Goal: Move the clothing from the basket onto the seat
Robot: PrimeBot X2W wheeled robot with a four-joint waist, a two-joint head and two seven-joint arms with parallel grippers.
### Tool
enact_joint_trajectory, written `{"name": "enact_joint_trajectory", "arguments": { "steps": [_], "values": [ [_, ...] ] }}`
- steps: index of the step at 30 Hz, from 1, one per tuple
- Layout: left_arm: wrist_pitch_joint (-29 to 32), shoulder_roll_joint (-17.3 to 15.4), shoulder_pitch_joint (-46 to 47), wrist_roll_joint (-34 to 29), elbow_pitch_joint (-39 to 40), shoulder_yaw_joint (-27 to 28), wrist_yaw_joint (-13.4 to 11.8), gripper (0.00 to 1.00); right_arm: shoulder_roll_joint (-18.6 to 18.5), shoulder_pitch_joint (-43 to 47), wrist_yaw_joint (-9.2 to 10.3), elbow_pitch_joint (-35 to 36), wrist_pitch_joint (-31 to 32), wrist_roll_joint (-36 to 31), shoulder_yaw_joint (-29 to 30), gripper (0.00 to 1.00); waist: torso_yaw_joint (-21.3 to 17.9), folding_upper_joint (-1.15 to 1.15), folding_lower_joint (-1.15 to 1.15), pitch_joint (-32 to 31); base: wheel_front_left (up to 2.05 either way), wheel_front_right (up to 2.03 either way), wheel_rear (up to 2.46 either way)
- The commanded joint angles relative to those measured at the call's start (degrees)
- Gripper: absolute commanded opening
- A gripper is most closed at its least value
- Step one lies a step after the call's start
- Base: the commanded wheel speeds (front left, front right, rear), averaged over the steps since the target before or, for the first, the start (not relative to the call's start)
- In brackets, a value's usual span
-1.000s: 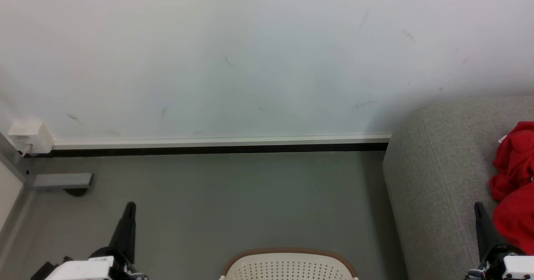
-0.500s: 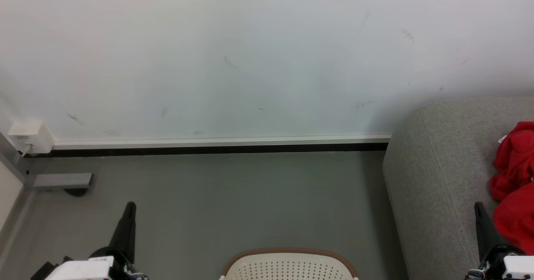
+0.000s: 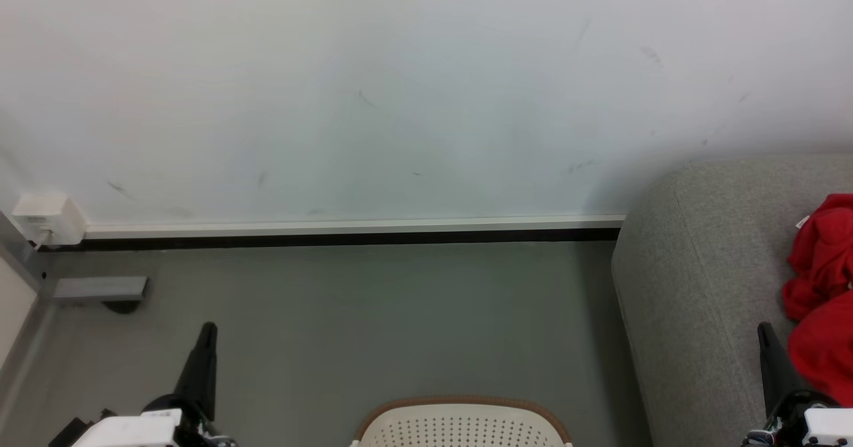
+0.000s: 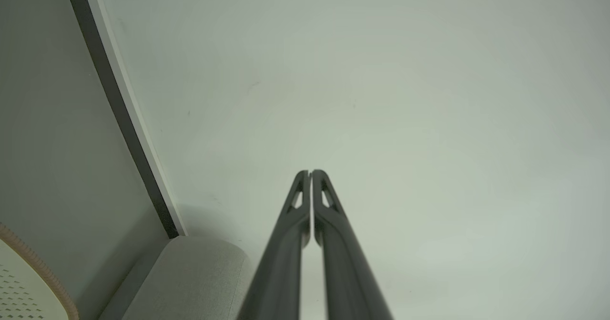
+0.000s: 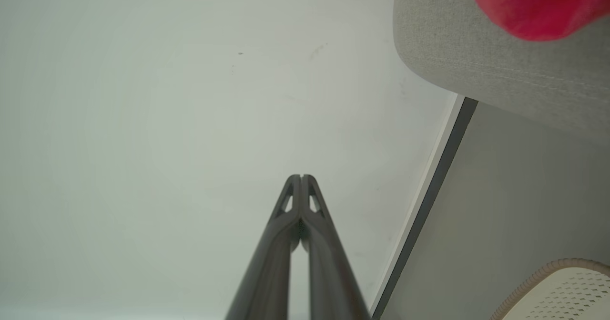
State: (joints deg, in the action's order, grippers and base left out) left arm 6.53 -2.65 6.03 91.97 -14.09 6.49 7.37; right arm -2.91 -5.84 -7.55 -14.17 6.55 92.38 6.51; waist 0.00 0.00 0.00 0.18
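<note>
**Red clothing lying on the grey seat, both tools pressed together**

The bright red soft fabric clothing [image 3: 823, 280] is lying bunched on the large light grey woven-fabric seat [image 3: 693, 287] at the right edge of the head view. A small white tag is showing at the clothing's upper left. In the right wrist view the red fabric is appearing blurred in the upper right corner, resting on the seat's rounded edge.

The rounded cream-white perforated plastic basket with a brown rim [image 3: 460, 424] is sitting on the grey floor [image 3: 400, 314] at the bottom centre of the head view. The frame is cutting it off, so its contents cannot be told. It is standing left of the seat and apart from it.

The left tool [image 4: 310, 173] is keeping its two long dark fingers pressed together, pinching nothing, and is pointing toward the pale scuffed wall [image 3: 400, 100]. In the head view it is rising at the lower left, over the floor. The right tool [image 5: 301, 177] is likewise pressed together on nothing. In the head view it is rising at the lower right in front of the seat, just beside the clothing.

A small white box [image 3: 46, 217] is sitting at the wall's foot at the left edge.
</note>
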Motion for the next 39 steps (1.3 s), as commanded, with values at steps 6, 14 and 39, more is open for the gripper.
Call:
{"name": "enact_joint_trajectory", "arguments": {
  "steps": [6, 14, 39],
  "values": [
    [0.2, -0.4, 0.5, 0.8, 0.0, 0.1, 0.3, 0.0, 0.1, -0.7, 0.12, 0.3, 0.2, 0.1, 0.3, 0.0, 0.0, 0.0, 0.0, 0.0, 0.0, 0.0, 0.0],
    [0.2, -0.4, 0.5, 0.8, 0.0, 0.1, 0.3, 0.0, 0.1, -0.7, 0.12, 0.3, 0.2, 0.0, 0.3, 0.0, 0.0, 0.0, 0.0, 0.0, 0.0, 0.0, 0.0],
    [0.2, -0.4, 0.5, 0.8, 0.0, 0.1, 0.3, 0.0, 0.1, -0.7, 0.12, 0.3, 0.2, 0.0, 0.3, 0.0, 0.0, 0.0, 0.0, 0.0, 0.0, 0.0, 0.0]
  ]
}}
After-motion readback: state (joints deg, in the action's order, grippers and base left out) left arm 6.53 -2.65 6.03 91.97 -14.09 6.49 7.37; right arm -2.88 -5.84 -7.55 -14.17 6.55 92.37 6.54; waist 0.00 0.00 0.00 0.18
